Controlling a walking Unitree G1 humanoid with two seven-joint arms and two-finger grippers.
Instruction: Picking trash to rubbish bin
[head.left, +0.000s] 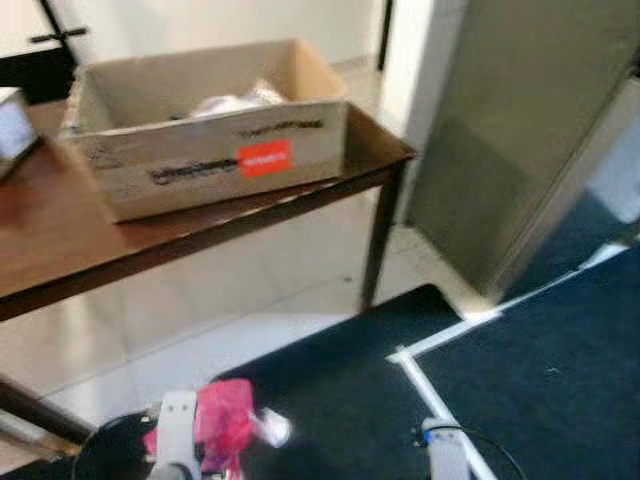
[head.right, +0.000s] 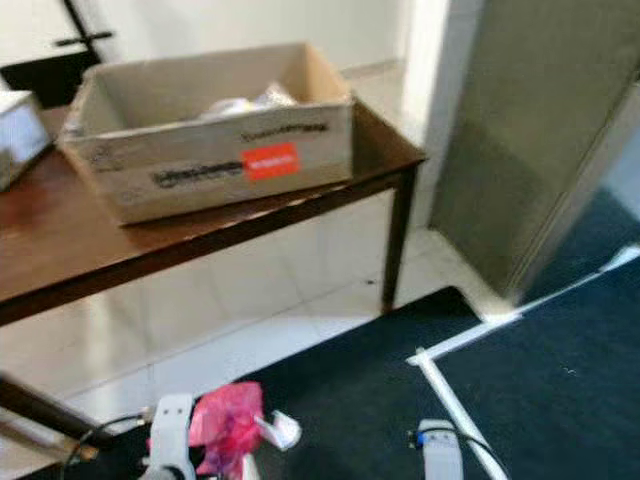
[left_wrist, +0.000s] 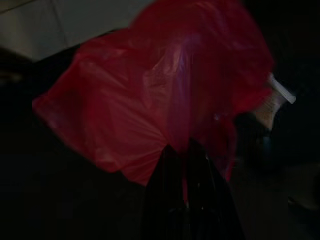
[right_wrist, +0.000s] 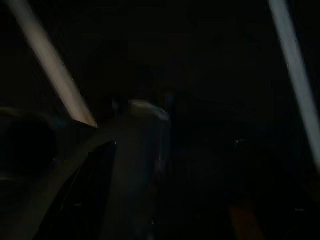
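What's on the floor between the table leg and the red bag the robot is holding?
Nothing. In the left eye view, just pale floor tiles, then dark carpet, lie between the table leg and the red plastic bag in the left gripper.

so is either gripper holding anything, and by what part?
Left gripper is shut on the red plastic bag, pinching its bunched lower edge. Right arm hangs idle; its grip cannot be told.

The bag (left_wrist: 150, 110) is thin, crinkled red plastic with a slight sheen, pinched in the left end effector (left_wrist: 187, 165). The box (head.left: 205, 125) is matt brown cardboard. The counter (head.left: 60, 235) is dark polished wood, glossy. The floor (head.left: 250, 290) has pale shiny tiles beside dark matt carpet (head.left: 540, 380).
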